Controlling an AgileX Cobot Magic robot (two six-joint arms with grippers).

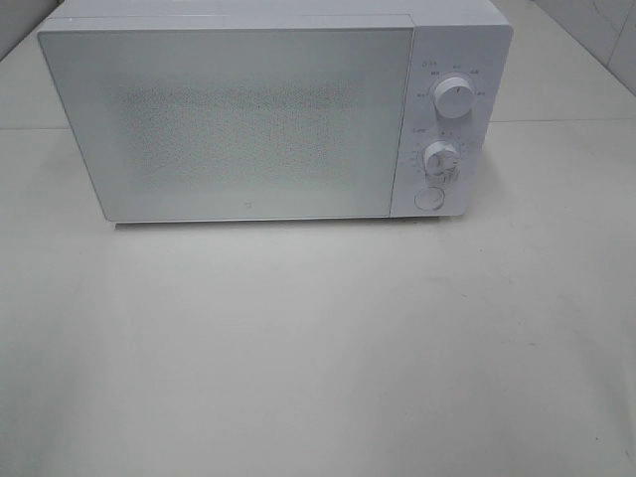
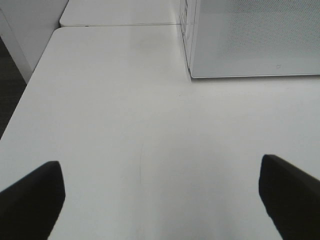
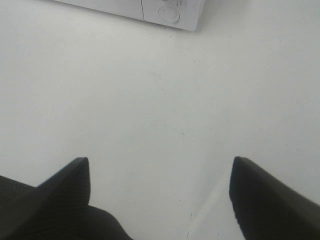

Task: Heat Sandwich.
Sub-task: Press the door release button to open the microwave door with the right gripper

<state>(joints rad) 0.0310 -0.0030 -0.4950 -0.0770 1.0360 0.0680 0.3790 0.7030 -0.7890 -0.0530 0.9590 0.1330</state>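
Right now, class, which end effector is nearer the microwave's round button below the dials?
Right. The right end effector faces the round button at the microwave's panel corner; the left end effector faces the opposite, door-side corner.

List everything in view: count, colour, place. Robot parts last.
microwave: one, white, door shut, at the back of the table
knobs: two, white, one above the other on the microwave's right panel
button: one, white, round, below the knobs
table: two joined tops seen, white, under and in front of the microwave
left gripper: one, black fingers, open, over bare table off the microwave's left front corner
right gripper: one, black fingers, open, over bare table in front of the button corner
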